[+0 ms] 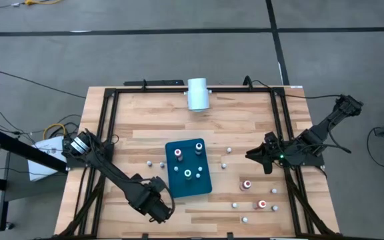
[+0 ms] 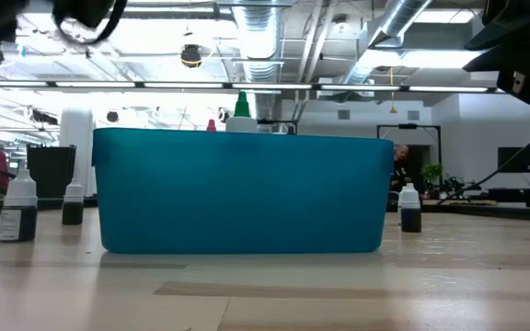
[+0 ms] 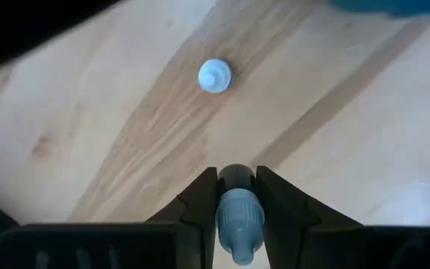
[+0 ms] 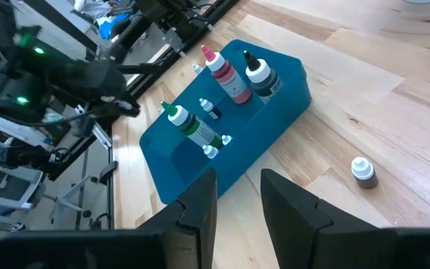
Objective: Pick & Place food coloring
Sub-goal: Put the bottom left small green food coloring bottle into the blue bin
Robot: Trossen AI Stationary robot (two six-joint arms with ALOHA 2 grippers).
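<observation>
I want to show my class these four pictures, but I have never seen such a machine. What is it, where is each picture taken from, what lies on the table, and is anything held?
Two robot arms work at a wooden table. One picture looks down from above, one looks level across the tabletop, and one comes from each wrist. A teal tray holds some small food coloring bottles; others stand scattered on the wood. The left gripper is shut on one small bottle. The right gripper holds nothing.

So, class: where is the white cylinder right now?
In the high view, the white cylinder lies at the table's far edge, near the middle, beyond the teal tray and away from both arms.
</observation>
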